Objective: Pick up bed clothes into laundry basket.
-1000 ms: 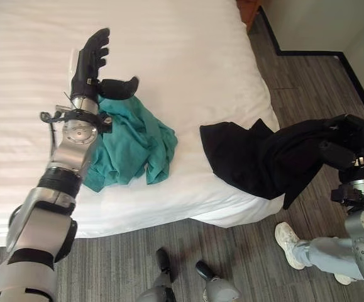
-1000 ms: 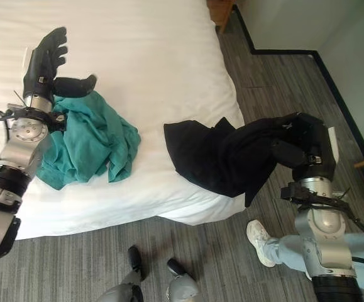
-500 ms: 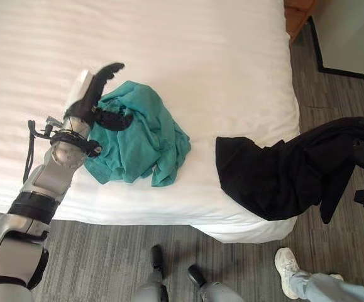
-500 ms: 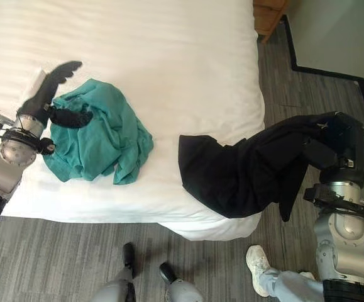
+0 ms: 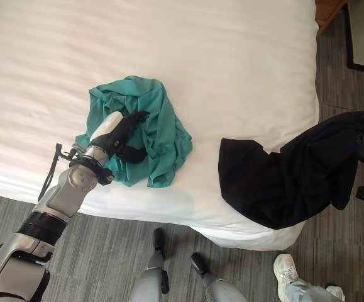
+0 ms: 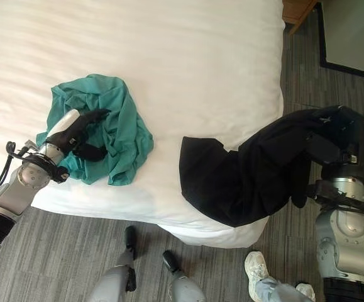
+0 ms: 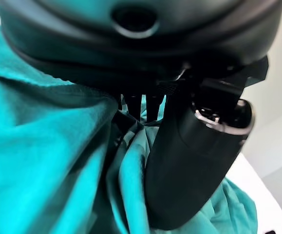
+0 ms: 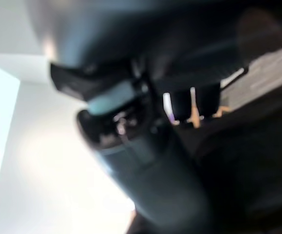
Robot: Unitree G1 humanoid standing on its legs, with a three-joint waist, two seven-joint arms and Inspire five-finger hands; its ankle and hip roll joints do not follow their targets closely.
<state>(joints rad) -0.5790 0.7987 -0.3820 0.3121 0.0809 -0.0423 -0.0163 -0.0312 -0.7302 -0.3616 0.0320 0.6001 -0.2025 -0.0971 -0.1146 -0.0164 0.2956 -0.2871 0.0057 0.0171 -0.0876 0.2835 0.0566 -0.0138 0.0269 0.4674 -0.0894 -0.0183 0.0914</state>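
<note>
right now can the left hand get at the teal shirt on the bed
Probably yes: the left hand already lies on the teal shirt, thumb and fingers pressed into its folds, and nothing lies between them.

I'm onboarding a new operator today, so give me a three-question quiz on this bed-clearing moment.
1. True or false: the black garment lies wholly on the bed.
2. Which hand rests on the teal garment? A) left hand B) right hand
3. Fill in: a person's white ___ shows on the floor near the robot's right arm.

Key:
1. False; one end hangs off the bed's corner, gathered in the right hand.
2. A, its fingers and thumb spread open on the cloth.
3. Shoe.
</note>
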